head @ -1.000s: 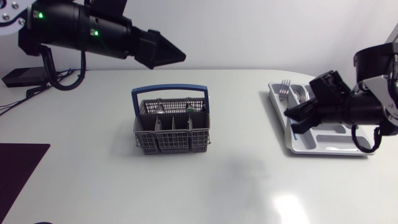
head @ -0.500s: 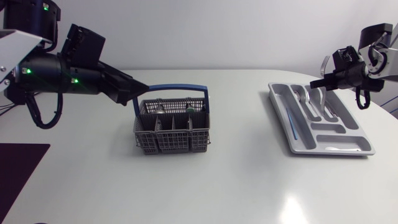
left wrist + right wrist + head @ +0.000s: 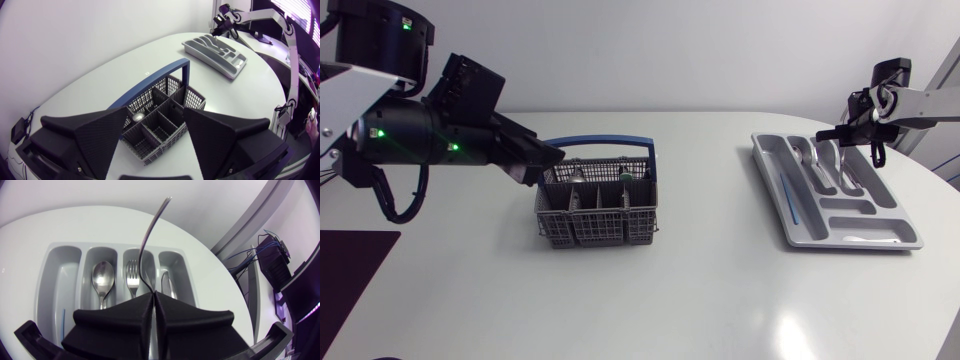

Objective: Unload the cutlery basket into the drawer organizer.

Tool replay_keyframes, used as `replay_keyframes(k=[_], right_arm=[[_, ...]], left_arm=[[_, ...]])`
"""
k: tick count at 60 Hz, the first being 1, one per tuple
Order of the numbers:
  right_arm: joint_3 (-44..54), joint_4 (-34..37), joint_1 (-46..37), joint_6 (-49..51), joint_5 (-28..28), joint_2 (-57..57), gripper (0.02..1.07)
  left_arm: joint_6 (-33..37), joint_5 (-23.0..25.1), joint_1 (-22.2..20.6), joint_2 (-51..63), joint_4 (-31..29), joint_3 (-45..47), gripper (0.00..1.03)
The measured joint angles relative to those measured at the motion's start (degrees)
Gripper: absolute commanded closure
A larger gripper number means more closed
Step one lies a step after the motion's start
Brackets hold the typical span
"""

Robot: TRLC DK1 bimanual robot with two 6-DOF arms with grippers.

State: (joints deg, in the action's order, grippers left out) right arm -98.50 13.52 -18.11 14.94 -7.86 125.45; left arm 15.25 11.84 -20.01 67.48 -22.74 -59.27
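Note:
The grey cutlery basket (image 3: 597,205) with a blue handle (image 3: 605,142) stands mid-table, a few pieces of cutlery in its back cells. My left gripper (image 3: 550,156) hovers at its upper left corner. Seen from the left wrist, that gripper (image 3: 156,132) is open, with the basket (image 3: 162,117) below and ahead of its fingers and a spoon bowl (image 3: 138,116) in one cell. The grey drawer organizer (image 3: 865,240) lies at the right, holding a spoon (image 3: 102,277) and a fork (image 3: 132,275). My right gripper (image 3: 152,297) is shut on a slim metal cutlery handle (image 3: 150,235), above the organizer's far end.
A thin blue item (image 3: 788,195) lies in the organizer's long left compartment. A dark mat (image 3: 345,270) covers the table's front left corner. The table's rounded right edge runs close past the organizer.
My left arm swung down and back so its gripper now sits at the basket's corner. My right arm moved from the organizer's middle to above its far end.

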Motion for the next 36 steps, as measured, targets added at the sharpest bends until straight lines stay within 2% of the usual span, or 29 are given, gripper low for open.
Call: replay_keyframes(k=[14,19,25,30,36], right_arm=[[-3.2,0.3,0.1,-0.4,-2.3,5.4,0.99],[-4.2,1.4,0.3,-0.8,-2.5,6.3,0.74],[-4.3,2.4,1.0,-1.5,-2.5,6.5,0.5],[-4.2,2.6,1.3,-1.7,-2.5,6.5,0.39],[-1.1,2.6,1.5,-1.8,-1.5,4.5,0.38]], left_arm=[[0.0,-0.3,0.0,-0.5,0.0,0.9,0.24],[0.0,-0.3,0.0,-0.9,0.4,1.4,0.24],[0.0,-0.4,0.0,-1.5,0.3,2.5,0.23],[0.0,-0.3,0.3,-2.1,0.4,3.3,0.23],[0.0,-0.4,1.5,-3.0,0.6,4.4,0.23]])
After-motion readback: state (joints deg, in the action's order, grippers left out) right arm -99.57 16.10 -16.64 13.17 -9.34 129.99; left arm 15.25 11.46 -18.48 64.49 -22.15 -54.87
